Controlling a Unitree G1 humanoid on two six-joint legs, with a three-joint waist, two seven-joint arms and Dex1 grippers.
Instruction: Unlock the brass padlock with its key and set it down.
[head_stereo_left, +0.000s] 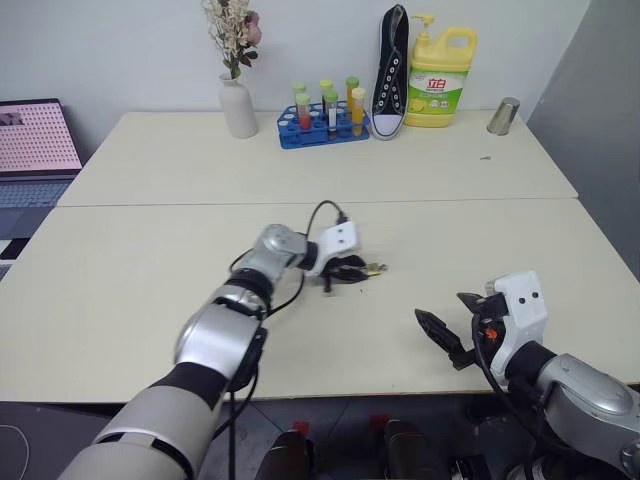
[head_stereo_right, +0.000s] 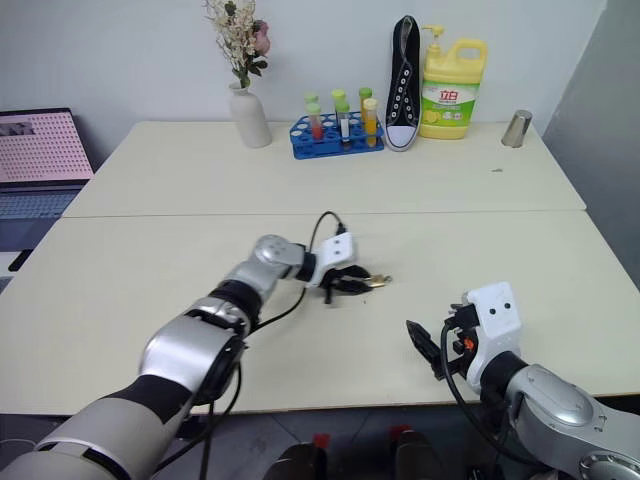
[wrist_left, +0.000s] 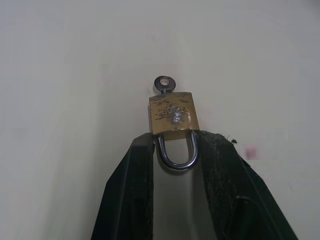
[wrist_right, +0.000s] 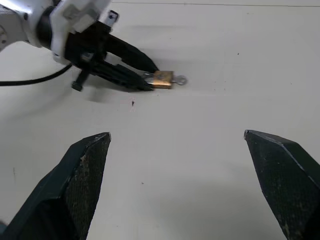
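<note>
From my feed, far left: open laptop (head_stereo_left: 35, 150) with a pink screen off the table's edge. Left gripper (head_stereo_left: 352, 271) reaches over mid-table, its two black fingers (wrist_left: 132, 200) clamped on the thin silver shackle of the small golden-brass rectangular padlock (wrist_left: 173, 116). Padlock body sticks out past the fingertips, just over the cream tabletop (head_stereo_left: 150, 290); can't tell if it touches. Small silvery key (wrist_left: 163, 84) sits in the far end of the padlock body, round head showing. Right gripper (head_stereo_left: 450, 335) hangs near the table's front edge, well apart from the padlock, black fingers (wrist_right: 82, 175) spread wide, holding nothing. Back row, left to right: white vase of dried flowers (head_stereo_left: 238, 100), blue rack of tubes (head_stereo_left: 322, 125), black sneaker (head_stereo_left: 391, 75) standing upright, yellow detergent bottle (head_stereo_left: 440, 80), small metal cup (head_stereo_left: 503, 116)
</note>
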